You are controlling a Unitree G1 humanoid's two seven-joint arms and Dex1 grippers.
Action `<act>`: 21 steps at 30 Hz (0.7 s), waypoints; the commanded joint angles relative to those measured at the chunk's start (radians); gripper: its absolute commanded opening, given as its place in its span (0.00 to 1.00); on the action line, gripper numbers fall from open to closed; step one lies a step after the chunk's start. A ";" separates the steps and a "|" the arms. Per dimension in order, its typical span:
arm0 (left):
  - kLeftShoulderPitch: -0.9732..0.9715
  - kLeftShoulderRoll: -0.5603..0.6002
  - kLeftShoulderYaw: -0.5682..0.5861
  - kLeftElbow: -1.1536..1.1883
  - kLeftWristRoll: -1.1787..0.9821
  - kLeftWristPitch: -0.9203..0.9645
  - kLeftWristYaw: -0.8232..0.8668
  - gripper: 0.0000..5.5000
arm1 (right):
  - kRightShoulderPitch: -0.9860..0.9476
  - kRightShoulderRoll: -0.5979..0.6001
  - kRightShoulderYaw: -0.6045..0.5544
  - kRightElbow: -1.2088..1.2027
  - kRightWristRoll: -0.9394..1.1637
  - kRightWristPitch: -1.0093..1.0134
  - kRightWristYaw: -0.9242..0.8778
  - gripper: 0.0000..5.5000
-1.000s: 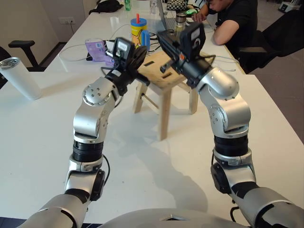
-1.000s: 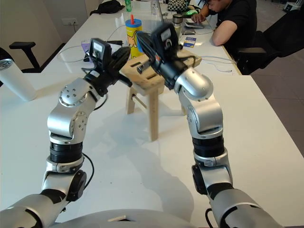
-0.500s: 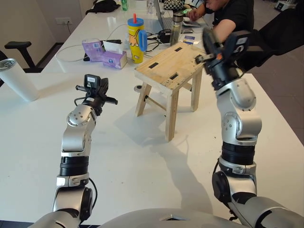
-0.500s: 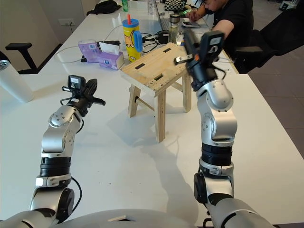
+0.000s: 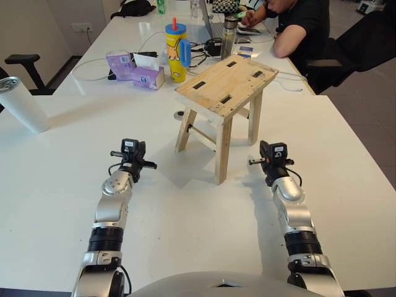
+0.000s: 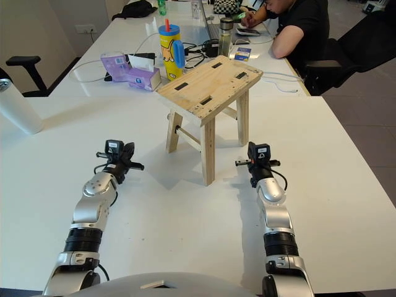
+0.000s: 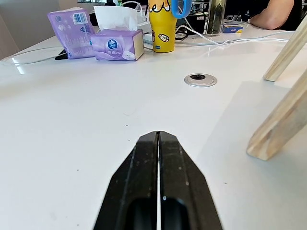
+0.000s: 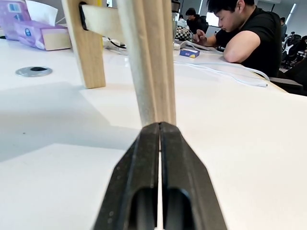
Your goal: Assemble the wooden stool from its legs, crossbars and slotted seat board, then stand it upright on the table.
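Note:
The wooden stool stands upright on the white table, its slotted seat board on top, with legs and a crossbar below. My left gripper rests low over the table, left of the stool, apart from it. It is shut with nothing in it, as the left wrist view shows. My right gripper sits low to the right of the stool, also shut and holding nothing. Its tips point at a stool leg just ahead.
A white tumbler stands at the far left. Purple tissue packs, a yellow cup, cables and a bottle lie behind the stool. A cable grommet sits by the stool's left leg. A seated person is at the far right.
Both arms have left the stool's seat, swung outward and dropped to the table on either side. The stool stands on its own.

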 commanded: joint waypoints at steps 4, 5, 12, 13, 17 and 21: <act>0.037 -0.013 0.005 0.024 0.003 -0.068 0.020 0.00 | -0.007 0.009 0.006 0.005 0.013 -0.004 -0.005 0.00; 0.039 -0.012 0.000 0.030 0.009 -0.078 0.021 0.00 | -0.010 0.005 0.010 0.009 0.010 -0.006 0.000 0.00; 0.040 -0.013 -0.028 0.052 0.042 -0.131 0.034 0.00 | -0.026 -0.005 0.021 0.036 -0.001 -0.013 0.008 0.00; 0.041 -0.009 -0.038 0.055 0.055 -0.143 0.035 0.00 | -0.028 -0.005 0.024 0.039 -0.002 -0.014 0.009 0.00; 0.040 -0.022 -0.044 0.058 0.055 -0.156 0.040 0.00 | -0.030 -0.005 0.033 0.049 -0.004 -0.020 0.010 0.00; 0.037 -0.024 -0.043 0.064 0.060 -0.166 0.051 0.00 | -0.029 -0.004 0.039 0.059 -0.009 -0.025 0.010 0.00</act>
